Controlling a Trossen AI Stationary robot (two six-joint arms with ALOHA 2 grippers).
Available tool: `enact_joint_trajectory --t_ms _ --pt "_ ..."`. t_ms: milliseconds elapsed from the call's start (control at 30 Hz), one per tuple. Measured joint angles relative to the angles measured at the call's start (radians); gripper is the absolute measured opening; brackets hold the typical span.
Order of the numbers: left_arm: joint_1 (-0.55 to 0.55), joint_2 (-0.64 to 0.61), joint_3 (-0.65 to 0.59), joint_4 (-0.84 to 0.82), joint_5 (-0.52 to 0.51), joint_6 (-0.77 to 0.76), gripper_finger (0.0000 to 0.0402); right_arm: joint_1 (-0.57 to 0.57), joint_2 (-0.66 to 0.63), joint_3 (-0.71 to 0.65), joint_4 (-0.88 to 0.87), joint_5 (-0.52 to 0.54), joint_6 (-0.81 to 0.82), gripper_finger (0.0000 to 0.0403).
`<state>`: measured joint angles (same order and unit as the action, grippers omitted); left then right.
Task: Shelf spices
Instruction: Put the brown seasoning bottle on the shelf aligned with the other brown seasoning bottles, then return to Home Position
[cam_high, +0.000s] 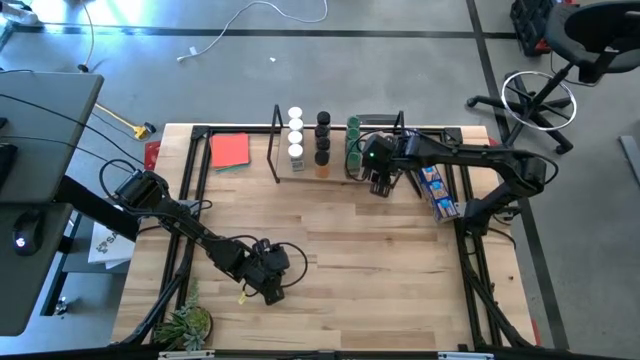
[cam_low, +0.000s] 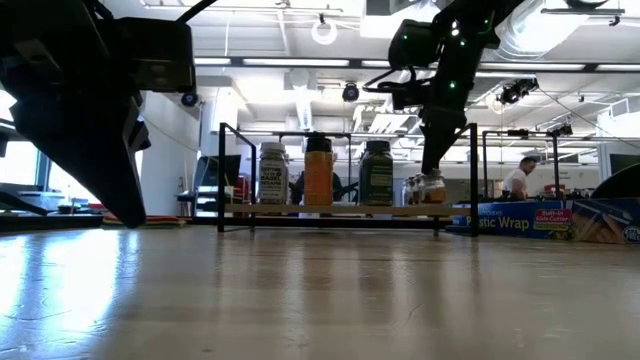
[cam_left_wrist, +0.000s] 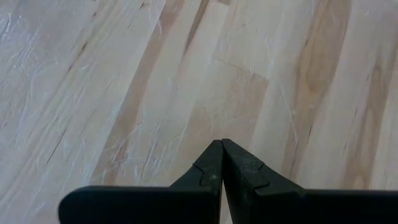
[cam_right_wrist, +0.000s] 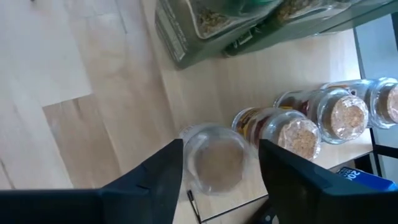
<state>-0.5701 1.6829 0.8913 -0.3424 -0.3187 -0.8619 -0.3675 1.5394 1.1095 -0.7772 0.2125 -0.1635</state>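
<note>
Right wrist view: right fingers (cam_right_wrist: 221, 171) spread around clear-lidded jar (cam_right_wrist: 214, 163) on shelf (cam_right_wrist: 249, 81); jars (cam_right_wrist: 295, 130) crowd beside.

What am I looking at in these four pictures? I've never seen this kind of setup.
Two dark robot arms work at a wooden table. One camera looks straight down, one looks level across the tabletop, and one sits on each wrist. At the far edge a wire shelf holds rows of spice jars. The right tool is over the shelf's right end, its fingers apart around a clear-lidded jar standing on the board. The left tool is shut, empty, over bare wood near the front. A red card and a blue packet lie nearby.
</note>
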Motion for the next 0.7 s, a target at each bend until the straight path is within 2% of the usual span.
enact_joint_trajectory --t_ms 167,467,700 --pt "0.000 0.000 0.000 0.000 0.002 0.000 0.0003 0.000 0.000 0.000 0.001 0.006 -0.004 0.0212" --pt "0.000 0.000 0.000 0.000 0.012 -0.001 0.0003 0.003 -0.022 0.002 0.012 0.105 -0.025 0.0213" --pt "0.000 0.000 0.000 0.005 0.021 -0.001 0.0003 0.035 -0.069 0.072 -0.044 0.106 -0.018 0.0213"
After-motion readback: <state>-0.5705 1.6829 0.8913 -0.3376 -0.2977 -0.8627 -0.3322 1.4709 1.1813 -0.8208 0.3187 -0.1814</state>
